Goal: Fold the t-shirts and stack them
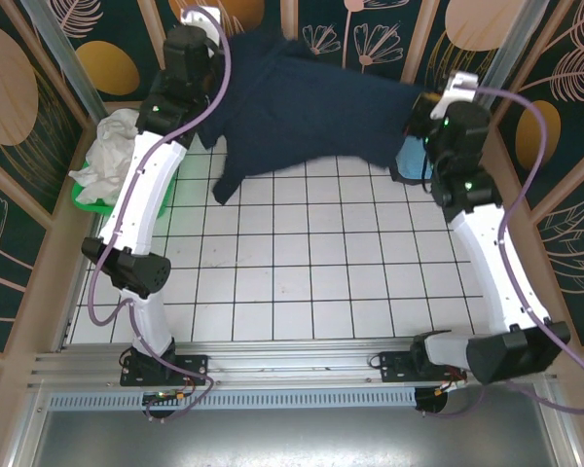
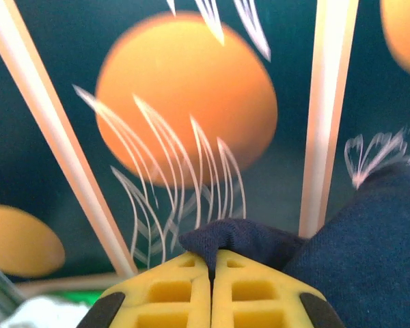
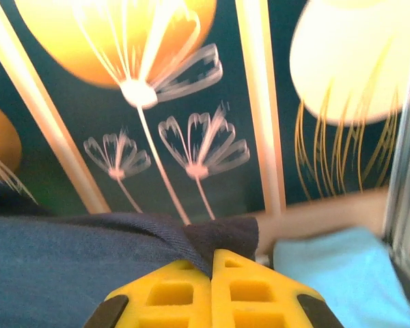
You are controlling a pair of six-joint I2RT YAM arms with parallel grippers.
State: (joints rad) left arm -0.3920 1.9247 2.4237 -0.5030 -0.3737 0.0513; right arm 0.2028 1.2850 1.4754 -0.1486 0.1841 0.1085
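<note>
**Navy t-shirt strung between both tools, beyond and right of the basket**

Top external: The navy t-shirt (image 1: 311, 117) starts just right of the green basket (image 1: 83, 195) and runs straight away from it toward the opposite side of the counter (image 1: 302, 272). Its long axis is side to side, tool to tool. The left tool (image 1: 206, 21) sits at the end nearest the basket and the right tool (image 1: 457, 88) at the end farthest from it. Each arm has its own end, so neither is nearer. One flap hangs toward the tiles on the basket side. Both arms are stretched well forward with their wrists up. A white t-shirt (image 1: 112, 151) lies heaped in the basket. A light blue t-shirt (image 1: 409, 161) lies under the navy one's far-from-basket end.

Left wrist: The left tool (image 2: 212, 263) has its yellow jaws pressed together on a small pinch of navy t-shirt (image 2: 369, 246), and the rest of the cloth trails away from the basket. The basket (image 2: 82, 297) shows as a green sliver low on the other side. The wrist is tipped up and faces the wall.

Right wrist: The right tool (image 3: 212, 260) is clamped on a fold of navy t-shirt (image 3: 75, 253), and the fabric runs back toward the basket side. The light blue t-shirt (image 3: 335, 266) lies just beside the jaws, away from the basket. This wrist is also tipped up toward the wall.

Judgement: the next move depends on keeping that tool-to-tool span taut and level while the shirt is laid flat. Uneven pulling could skew it.
</note>
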